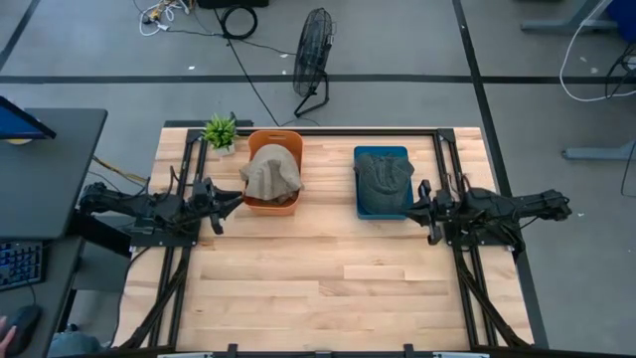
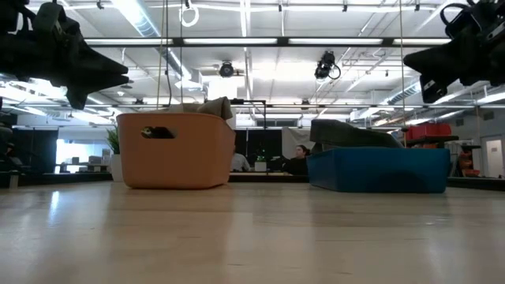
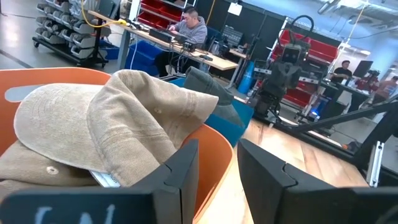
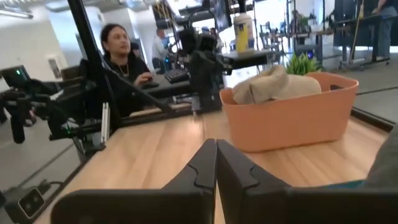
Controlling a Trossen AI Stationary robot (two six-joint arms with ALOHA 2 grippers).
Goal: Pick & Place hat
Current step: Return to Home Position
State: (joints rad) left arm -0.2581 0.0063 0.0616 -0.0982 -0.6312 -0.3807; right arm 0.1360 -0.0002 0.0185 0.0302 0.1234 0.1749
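Beige hats (image 1: 270,173) are piled in an orange bin (image 1: 275,205) at the table's far middle; they bulge over its rim in the left wrist view (image 3: 112,127). A dark grey-green hat (image 1: 384,177) lies in a blue bin (image 1: 383,210) to its right. My left gripper (image 1: 235,201) hovers above the table just left of the orange bin, part shut, its fingers beside the rim (image 3: 211,140). My right gripper (image 1: 410,207) hangs at the blue bin's right side, shut and empty (image 4: 216,163).
A small potted plant (image 1: 220,131) stands at the far left corner beside the orange bin. The near half of the wooden table (image 1: 318,288) is bare. People sit at desks in the room beyond the table (image 4: 124,59).
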